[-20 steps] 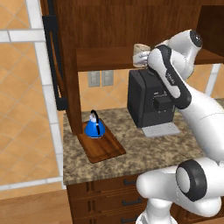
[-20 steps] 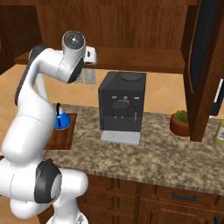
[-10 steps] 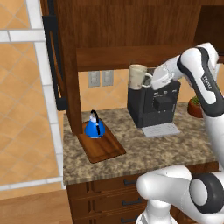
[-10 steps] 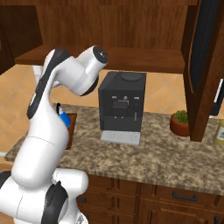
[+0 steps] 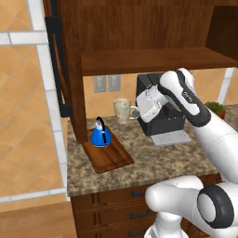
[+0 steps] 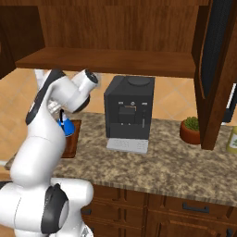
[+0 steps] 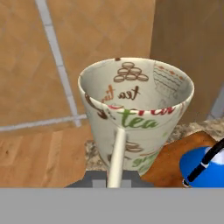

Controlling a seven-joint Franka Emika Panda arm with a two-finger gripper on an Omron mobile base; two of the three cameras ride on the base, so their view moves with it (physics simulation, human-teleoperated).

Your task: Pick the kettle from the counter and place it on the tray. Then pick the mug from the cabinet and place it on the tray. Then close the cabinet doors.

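Gripper clamped on the handle of the mug, mug held upright above the desk, just beside the kettle on the tray

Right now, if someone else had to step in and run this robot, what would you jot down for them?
End effector: shut on the mug by its handle, carrying it in the air above the counter, short of the tray.
Kettle: already standing on the tray.
Cabinet doors: open.
Done: kettle placed, mug taken out of the cabinet.
Left: set the mug on the tray beside the kettle, release, then shut both doors.
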